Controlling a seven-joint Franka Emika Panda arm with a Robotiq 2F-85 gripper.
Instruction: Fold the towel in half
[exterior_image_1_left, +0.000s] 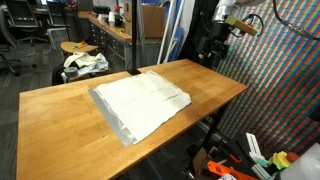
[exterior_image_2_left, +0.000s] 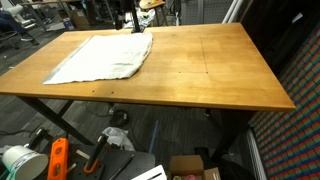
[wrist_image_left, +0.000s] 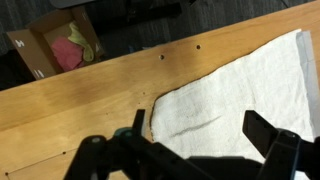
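Note:
The towel (exterior_image_1_left: 140, 103) is a large white cloth with a grey edge, lying flat and spread out on the wooden table (exterior_image_1_left: 55, 125). In an exterior view the towel (exterior_image_2_left: 100, 57) covers the table's far left part. My gripper (exterior_image_1_left: 212, 47) hangs at the table's far end, above and apart from the cloth. In the wrist view the gripper (wrist_image_left: 200, 125) stands open over the towel (wrist_image_left: 240, 90), near one of its rounded corners. Its two dark fingers (wrist_image_left: 262, 132) are spread wide with nothing between them.
A stool with a white-and-dark cloth bundle (exterior_image_1_left: 83, 65) stands beside the table. A cardboard box (wrist_image_left: 60, 45) with red and yellow items sits on the floor past the table edge. A bucket (exterior_image_2_left: 20, 160) and tools lie beside the table (exterior_image_2_left: 220, 70).

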